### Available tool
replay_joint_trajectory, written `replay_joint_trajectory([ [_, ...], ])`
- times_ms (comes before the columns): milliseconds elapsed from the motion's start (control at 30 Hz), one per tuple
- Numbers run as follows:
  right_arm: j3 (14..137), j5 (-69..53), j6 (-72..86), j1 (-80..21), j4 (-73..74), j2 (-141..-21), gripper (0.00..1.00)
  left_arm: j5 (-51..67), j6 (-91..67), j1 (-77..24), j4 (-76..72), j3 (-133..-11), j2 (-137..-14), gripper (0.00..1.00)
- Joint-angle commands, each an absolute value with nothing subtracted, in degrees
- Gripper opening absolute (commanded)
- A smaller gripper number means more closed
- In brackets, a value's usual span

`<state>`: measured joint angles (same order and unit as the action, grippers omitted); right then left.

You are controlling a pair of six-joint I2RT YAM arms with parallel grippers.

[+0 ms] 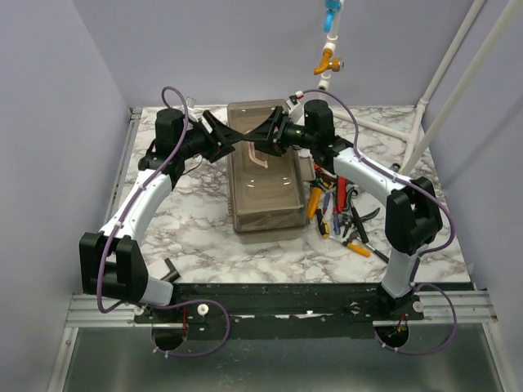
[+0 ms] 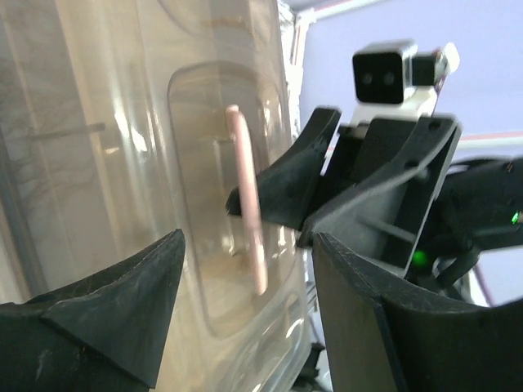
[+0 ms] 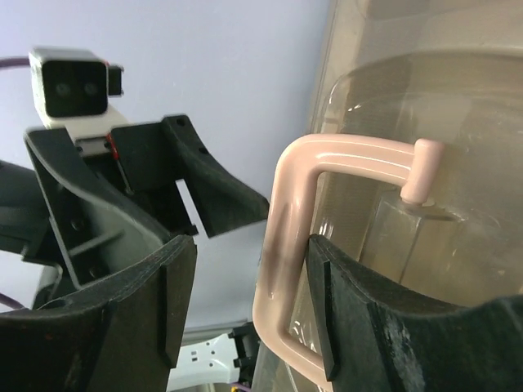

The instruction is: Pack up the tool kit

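The grey-brown toolbox [image 1: 263,192] lies in the middle of the table with its smoky translucent lid [image 2: 98,163] shut. Its pink handle [image 1: 260,159] stands up from the lid. My right gripper [image 1: 270,135] is open with the handle [image 3: 288,220] between its jaws, resting against the right finger [image 3: 384,327]; the left finger [image 3: 122,318] is apart from it. My left gripper [image 1: 234,141] is open just left of the handle [image 2: 245,204], above the lid, facing the right gripper [image 2: 368,188]. Colourful-handled pliers and screwdrivers [image 1: 337,208] lie on the table right of the box.
White pipes [image 1: 441,90] stand at the back right, and an orange and blue fitting [image 1: 328,49] hangs above the back edge. The marble table [image 1: 196,220] is walled by purple panels. A small dark piece [image 1: 172,268] lies near the left arm's base.
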<state>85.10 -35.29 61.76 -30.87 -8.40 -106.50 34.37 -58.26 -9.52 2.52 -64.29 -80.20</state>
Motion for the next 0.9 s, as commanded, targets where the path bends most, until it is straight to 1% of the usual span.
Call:
replay_joint_trajectory([
  [0, 83.21, -40.42, 62.96, -31.19, -11.8, -104.31, 0.62, 26.0, -57.18, -12.29, 15.84, -75.06, -84.64, 0.66],
  [100, 82.32, -40.43, 62.95, -30.93, -12.57, -103.75, 0.61, 24.93, -56.37, -13.43, 20.48, -80.15, -87.84, 0.66],
  [200, 82.0, -41.06, 62.94, -30.66, -13.32, -103.7, 0.63, 24.56, -55.37, -14.94, 22.15, -82.65, -89.82, 0.64],
  [333, 81.87, -41.66, 63.17, -30.45, -14.04, -103.47, 0.63, 20.03, -55.15, -16.17, 25.81, -83.78, -90.87, 0.63],
  [400, 81.91, -41.96, 63.11, -30.41, -14.04, -103.51, 0.64, 19.86, -54.97, -16.3, 25.7, -83.76, -91.11, 0.58],
  [467, 81.71, -42.1, 63.06, -30.31, -13.98, -103.3, 0.64, 20.07, -54.01, -16.6, 26.43, -84.74, -91.82, 0.51],
  [567, 81.43, -42.19, 63.01, -30.07, -14.15, -103.19, 0.64, 19.83, -52.62, -17.58, 29.45, -87.66, -93.86, 0.48],
  [600, 81.39, -42.17, 63.02, -29.98, -14.07, -103.14, 0.64, 19.78, -52.08, -18.09, 29.81, -88.3, -94.44, 0.44],
  [633, 81.28, -42.16, 63.02, -29.97, -14.18, -103.18, 0.64, 19.57, -51.74, -18.53, 30.08, -88.56, -94.75, 0.42],
  [667, 81.3, -42.03, 63.09, -29.9, -14.07, -103.08, 0.65, 19.21, -51.45, -19.08, 30.41, -88.84, -95.12, 0.41],
  [767, 80.92, -41.96, 63.11, -29.59, -14.0, -102.68, 0.7, 18.57, -50.98, -20.1, 30.32, -88.91, -95.65, 0.32],
  [833, 80.52, -41.56, 62.69, -29.26, -13.27, -101.88, 0.74, 18.73, -50.6, -20.47, 30.09, -89.09, -96.07, 0.23],
  [867, 80.38, -41.13, 61.99, -29.03, -12.31, -101.51, 0.76, 18.77, -50.35, -20.52, 30.13, -89.24, -96.21, 0.16],
])
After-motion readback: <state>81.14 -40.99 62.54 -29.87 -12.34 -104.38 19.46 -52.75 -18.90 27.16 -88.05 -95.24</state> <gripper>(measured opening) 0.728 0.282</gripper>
